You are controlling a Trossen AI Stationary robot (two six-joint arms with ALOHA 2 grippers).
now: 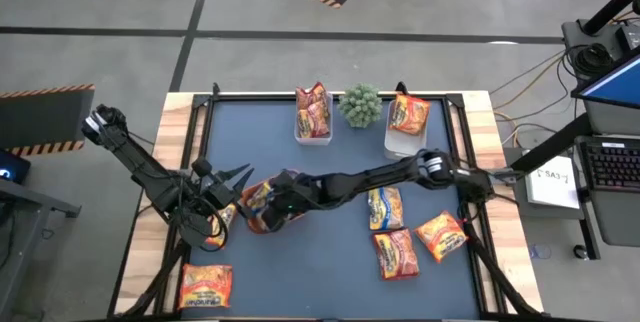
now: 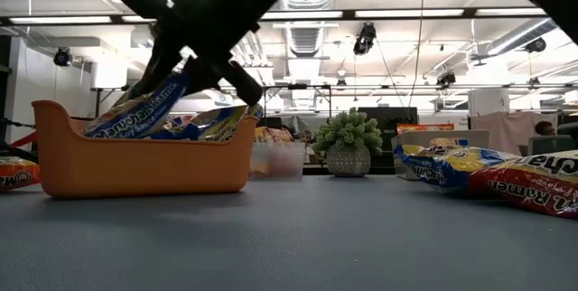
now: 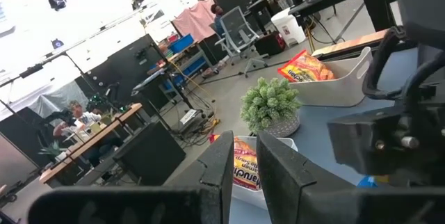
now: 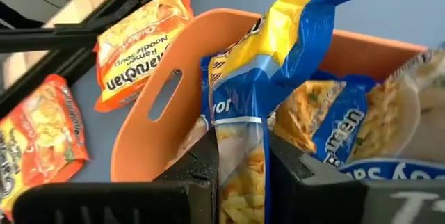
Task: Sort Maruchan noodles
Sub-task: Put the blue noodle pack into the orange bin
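The right gripper (image 4: 243, 165) is clamping a yellow-and-blue packet (image 4: 268, 78) between its two fingers, holding it upright just over the open top of the orange tray (image 4: 149, 123). Under and beside the held packet, more yellow-and-blue packets (image 4: 327, 123) are already lying in the tray, so the step in hand looks like dropping this one with its own kind. The next move likely calls for lowering a little and parting the fingers so the packet is falling inside the walls, not across the rim, which is sitting close beside the fingers. Just outside the tray, an orange packet (image 4: 135, 46) and a red-orange packet (image 4: 38, 137) are lying on the table. The left gripper (image 3: 243, 165) is hanging close beside the tray on its far side from the right arm, its fingers standing nearly together on nothing, and it is leaving little room there; the freer way out for the right gripper is straight up and back along its own arm. Farther out that way, loose packets (image 1: 400, 232) are waiting on the table (image 1: 330, 282), and beyond them a clear tub and a grey bin are holding sorted packets either side of a small plant (image 1: 360, 105).
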